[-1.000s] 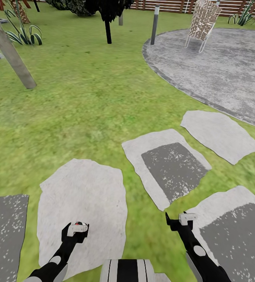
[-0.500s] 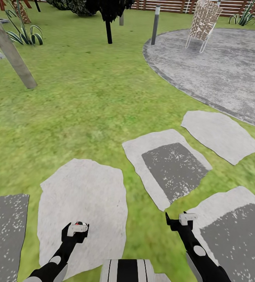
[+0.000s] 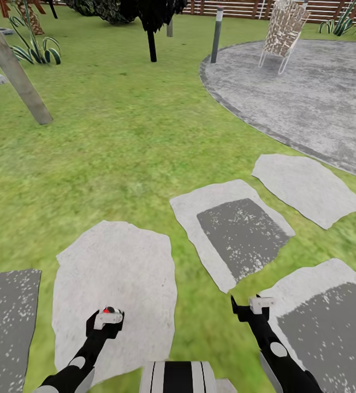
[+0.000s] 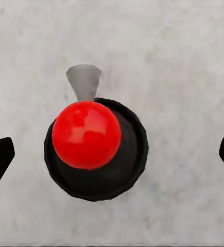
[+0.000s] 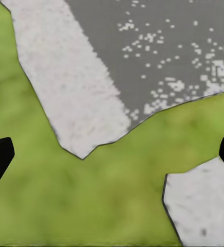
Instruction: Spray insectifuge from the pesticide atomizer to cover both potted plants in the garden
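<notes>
Barely anything has moved in the last second.
Your left hand point(image 3: 108, 319) hangs released, fingers wide of the pesticide atomizer point(image 4: 93, 149); your right hand point(image 3: 249, 307) is released, empty. Clench next.

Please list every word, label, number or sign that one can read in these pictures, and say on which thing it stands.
There is none. No readable text stands on the stepping stones, the round patio, the woven chair, the lamp post or the fence. The left gripper and right gripper bear no marking either.
</notes>
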{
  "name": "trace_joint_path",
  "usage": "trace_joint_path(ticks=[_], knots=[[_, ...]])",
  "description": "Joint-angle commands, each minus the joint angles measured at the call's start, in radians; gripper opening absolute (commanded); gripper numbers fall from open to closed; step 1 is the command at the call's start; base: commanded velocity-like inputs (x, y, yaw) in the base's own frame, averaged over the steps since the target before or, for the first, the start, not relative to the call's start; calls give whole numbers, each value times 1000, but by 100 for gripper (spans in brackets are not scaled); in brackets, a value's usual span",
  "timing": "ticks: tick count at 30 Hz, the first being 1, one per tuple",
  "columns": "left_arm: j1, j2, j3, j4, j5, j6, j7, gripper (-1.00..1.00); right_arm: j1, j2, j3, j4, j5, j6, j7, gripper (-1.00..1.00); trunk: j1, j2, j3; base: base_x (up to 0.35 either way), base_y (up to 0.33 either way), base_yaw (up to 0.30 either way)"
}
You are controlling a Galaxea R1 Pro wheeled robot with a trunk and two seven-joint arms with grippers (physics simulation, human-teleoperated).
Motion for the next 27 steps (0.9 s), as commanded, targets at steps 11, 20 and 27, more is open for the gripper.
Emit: trace_joint_path(ticks=[11, 20, 27], knots=[[0, 1, -5, 2, 7, -4, 0, 100, -1, 0, 0, 2, 2, -3, 2, 100, 0, 0, -1, -23, -23, 0], [0, 1, -5, 2, 7, -4, 0, 100, -1, 0, 0, 2, 2, -3, 2, 100, 0, 0, -1, 0, 0, 69], [0, 1, -5, 2, 7, -4, 0, 100, -1, 0, 0, 2, 2, -3, 2, 100, 0, 0, -1, 0, 0, 7]])
